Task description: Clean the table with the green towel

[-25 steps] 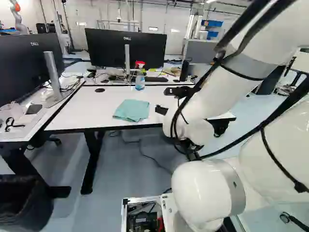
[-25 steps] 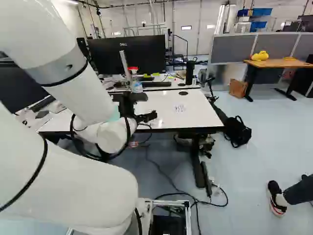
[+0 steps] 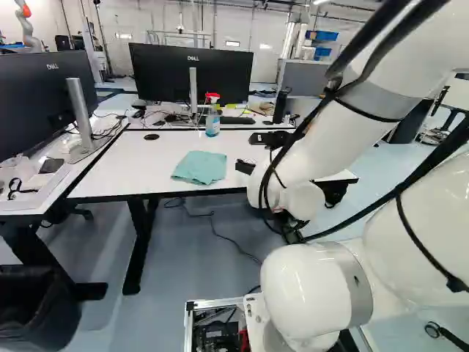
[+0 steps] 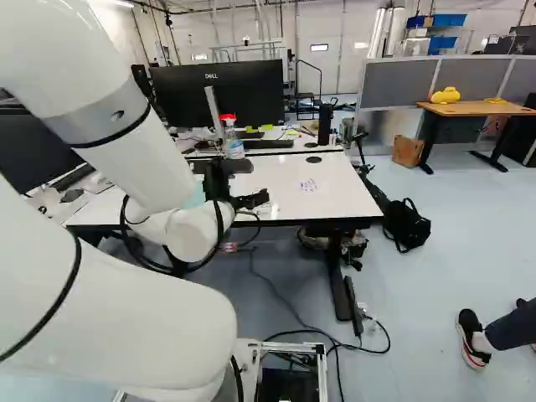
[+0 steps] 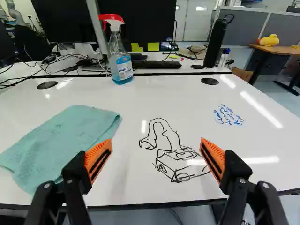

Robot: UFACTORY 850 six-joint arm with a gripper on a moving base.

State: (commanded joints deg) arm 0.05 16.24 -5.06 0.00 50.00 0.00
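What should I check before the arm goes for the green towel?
1. Pincer open: ok.
2. Green towel on the table, nothing on top of it: ok.
3. Pincer lined up with the towel: not ok, the towel lies off to one side.
4. Spray bottle upright and apart from the towel: ok.
5. Towel damp enough to wipe: cannot tell.
6. Table free of marks: not ok, black drawing and blue writing show.

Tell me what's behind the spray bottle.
Behind the spray bottle are a black keyboard and, farther back, a black monitor. The bottle's label and red trigger head hide whatever lies directly behind them.
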